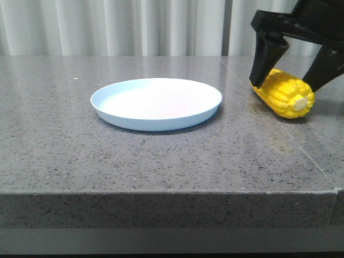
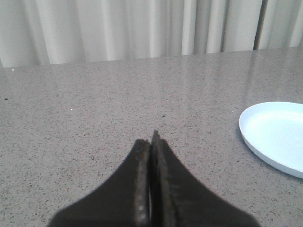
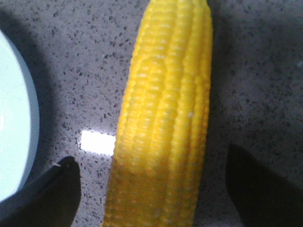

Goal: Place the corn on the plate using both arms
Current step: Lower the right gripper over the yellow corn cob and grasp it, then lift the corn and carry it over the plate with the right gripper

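Note:
The yellow corn (image 1: 286, 94) lies on the grey table at the right, its cream stub end toward the camera. My right gripper (image 1: 293, 75) is open and straddles the cob, one black finger (image 1: 266, 62) on each side with gaps to the kernels. The right wrist view shows the corn (image 3: 165, 123) between the two fingertips (image 3: 52, 189), not touched. The pale blue-white plate (image 1: 156, 103) lies empty at the table's middle, left of the corn. My left gripper (image 2: 152, 142) is shut and empty over bare table, with the plate (image 2: 277, 137) off to one side.
The grey speckled stone table (image 1: 161, 161) has its front edge near the camera. White curtains (image 1: 134, 27) hang behind the table. A seam in the table top runs under the corn toward the front right corner.

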